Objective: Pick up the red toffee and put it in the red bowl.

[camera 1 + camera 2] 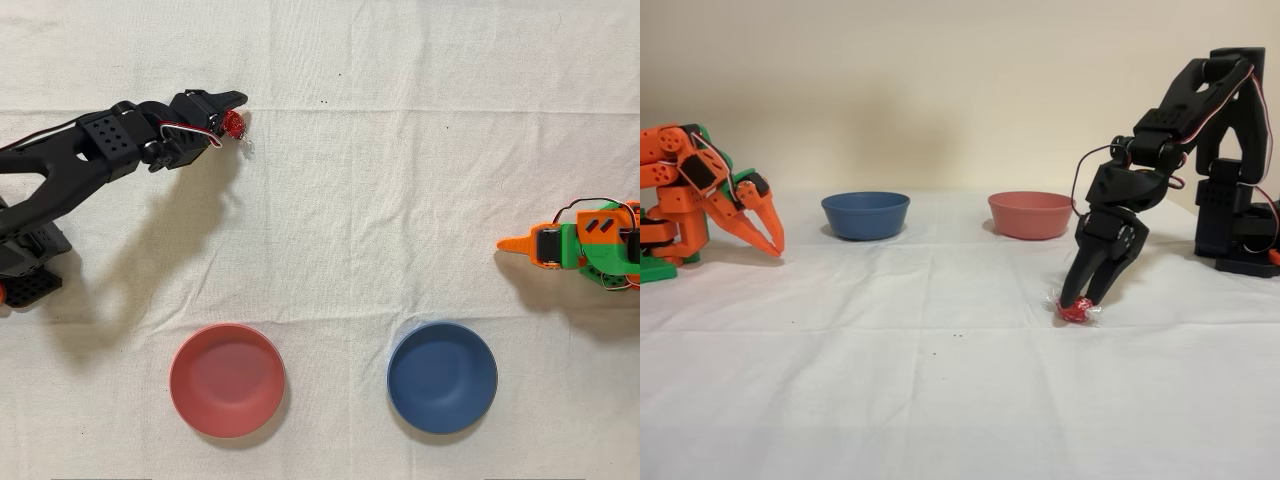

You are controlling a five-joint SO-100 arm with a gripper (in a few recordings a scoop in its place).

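The red toffee [234, 124] is a tiny shiny red candy with a clear twisted wrapper end, resting on the white cloth at the upper left of the overhead view. In the fixed view the red toffee [1074, 311] sits low at the right, touching the cloth. The black arm's gripper [1083, 300] points down over it with both fingers still partly open around the candy. From overhead the gripper [230, 115] reaches in from the left. The red bowl [227, 380] stands empty near the bottom edge, well apart from the gripper; in the fixed view the red bowl [1030, 214] is behind the arm.
A blue bowl [442, 377] stands empty to the right of the red one in the overhead view. The idle orange arm [585, 245] sits at the right edge. White cloth [340, 220] covers the table between the arms and the bowls.
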